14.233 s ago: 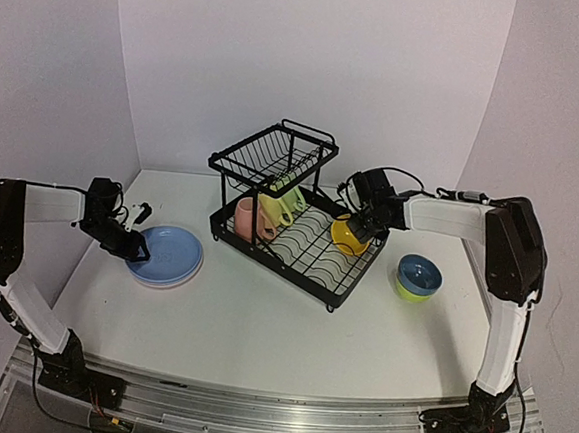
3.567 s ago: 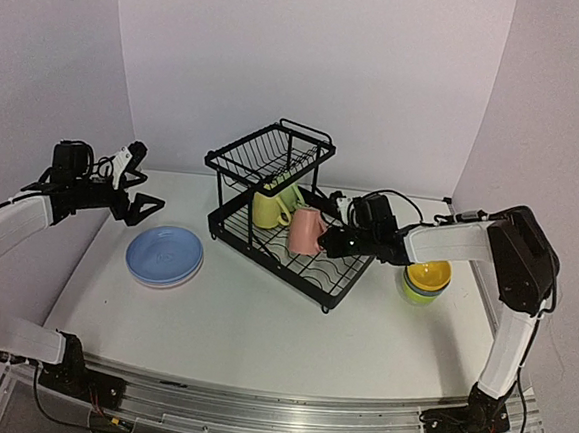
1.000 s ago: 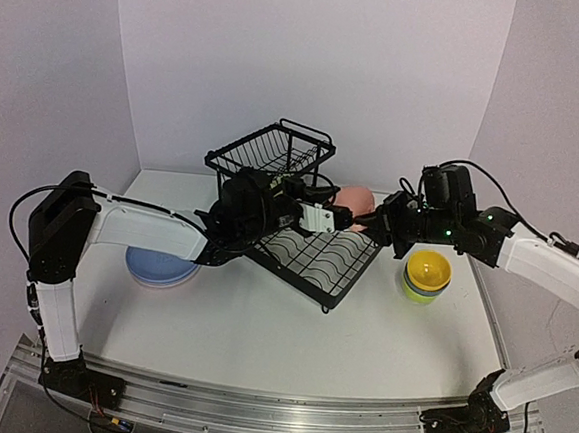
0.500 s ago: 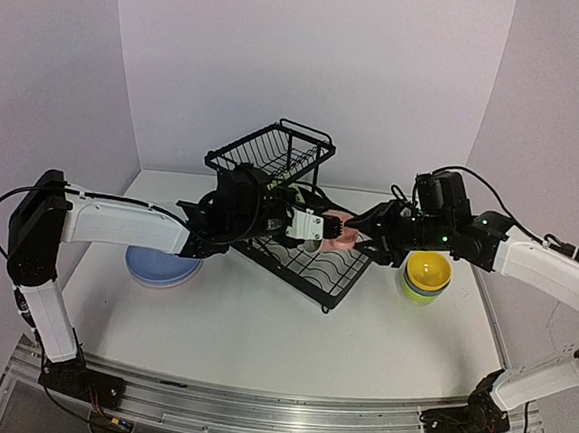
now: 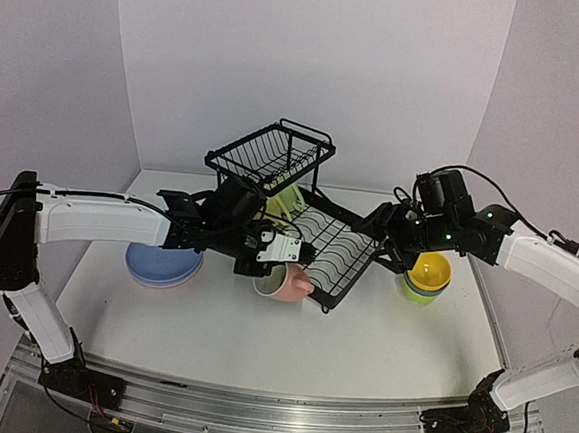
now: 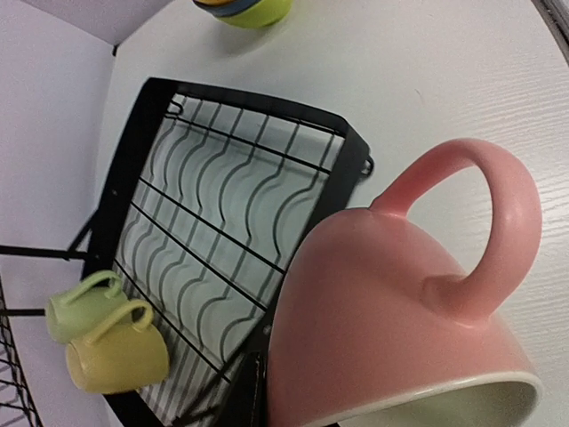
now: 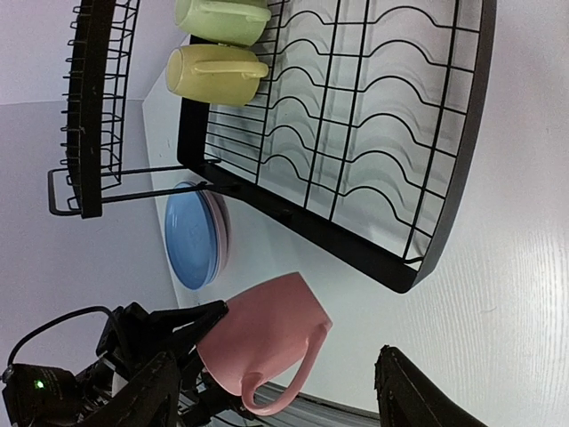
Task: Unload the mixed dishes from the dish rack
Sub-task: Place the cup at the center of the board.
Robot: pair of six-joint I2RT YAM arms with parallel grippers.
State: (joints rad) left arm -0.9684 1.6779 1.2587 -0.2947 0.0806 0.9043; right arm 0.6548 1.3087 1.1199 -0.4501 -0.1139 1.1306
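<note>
The black wire dish rack (image 5: 313, 240) stands mid-table, and its lower tray (image 6: 222, 205) holds a yellow mug (image 5: 273, 207) and a pale-green mug (image 5: 289, 193) lying side by side. My left gripper (image 5: 275, 253) is shut on the rim of a pink mug (image 5: 286, 281). That mug hangs tilted just off the rack's front corner, low over the table, handle outward (image 6: 484, 222). My right gripper (image 5: 382, 227) stands open at the rack's right end, apart from the pink mug (image 7: 262, 342), with nothing between its fingers (image 7: 404, 391).
A blue plate (image 5: 160, 264) lies on a pink one left of the rack. Stacked bowls (image 5: 426, 273), yellow over blue over green, sit to the right. The raised upper basket (image 5: 271, 153) carries nothing. Walls close in the back and sides.
My right gripper opened and let go of the pink mug, drawing back to the right. My left gripper carried the mug from above the rack's right end down to its front corner.
</note>
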